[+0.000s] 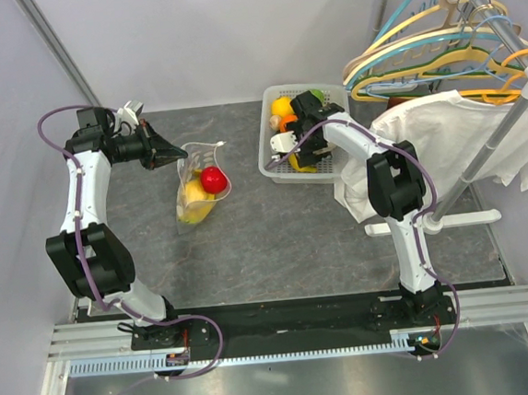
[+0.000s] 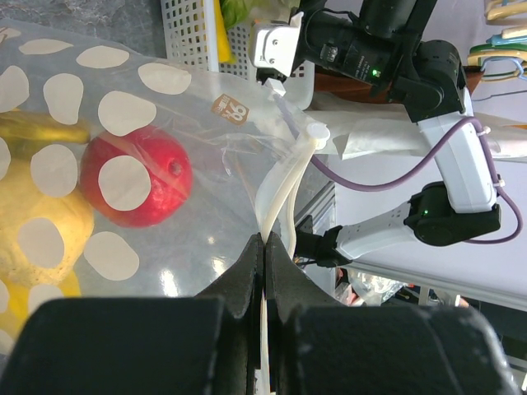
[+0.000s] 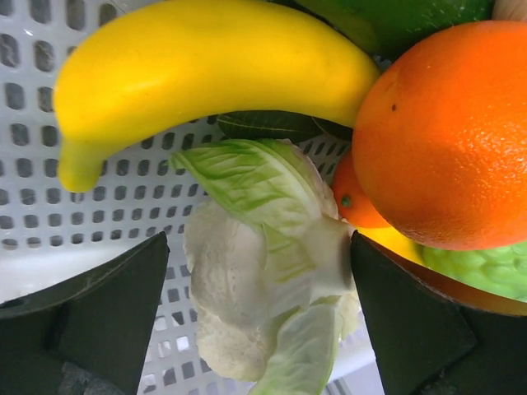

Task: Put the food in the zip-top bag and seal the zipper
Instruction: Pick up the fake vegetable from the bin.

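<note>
Showing only at wrists: left jaws clenched on zipper, right jaws wide astride cauliflower.

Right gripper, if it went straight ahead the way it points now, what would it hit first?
Probably the cauliflower, centred between the open fingers of the right gripper, lying on the white basket floor below the banana. Depth is unclear, but nothing seems nearer.

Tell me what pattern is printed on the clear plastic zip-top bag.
Pale round dots cover the clear plastic zip-top bag, best seen in the left wrist view.
</note>
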Robot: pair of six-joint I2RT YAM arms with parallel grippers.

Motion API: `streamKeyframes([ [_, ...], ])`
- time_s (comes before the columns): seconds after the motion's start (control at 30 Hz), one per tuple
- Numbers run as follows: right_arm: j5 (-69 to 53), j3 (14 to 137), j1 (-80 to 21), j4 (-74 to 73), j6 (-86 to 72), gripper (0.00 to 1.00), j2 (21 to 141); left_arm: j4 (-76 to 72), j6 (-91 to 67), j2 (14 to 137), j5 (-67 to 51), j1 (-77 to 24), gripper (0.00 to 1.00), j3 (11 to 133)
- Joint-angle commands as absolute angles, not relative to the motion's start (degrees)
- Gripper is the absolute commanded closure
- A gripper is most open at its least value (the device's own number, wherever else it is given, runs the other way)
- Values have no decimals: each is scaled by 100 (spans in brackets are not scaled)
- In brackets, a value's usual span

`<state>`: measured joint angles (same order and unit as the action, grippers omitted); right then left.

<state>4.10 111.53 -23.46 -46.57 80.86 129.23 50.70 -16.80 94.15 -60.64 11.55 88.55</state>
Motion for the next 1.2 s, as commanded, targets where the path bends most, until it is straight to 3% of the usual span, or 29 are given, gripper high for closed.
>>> streamKeyframes([
  [0.0, 632, 10987, -2303, -4623, 8270, 4, 13025, 5045, -1503, 9457, -6363, 1178, 98, 9123],
  [0.17, 703, 10749, -2303, -4351, 8411, 23, 12877, 5045, -1512, 9448, -6355, 1169, 98, 9123],
  [0.3, 493, 10810, -2311, -4289, 8341, 44, 12692, 5045, -1520, 9440, -6363, 1169, 98, 9114],
  [0.6, -325, 11153, -2426, -4482, 7192, 51, 12094, 5045, -1556, 9466, -6363, 1178, 98, 9097],
  [1.17, -1853, 12023, -2443, -4588, 4757, 53, 11347, 5054, -1591, 9527, -6311, 1178, 98, 9097],
])
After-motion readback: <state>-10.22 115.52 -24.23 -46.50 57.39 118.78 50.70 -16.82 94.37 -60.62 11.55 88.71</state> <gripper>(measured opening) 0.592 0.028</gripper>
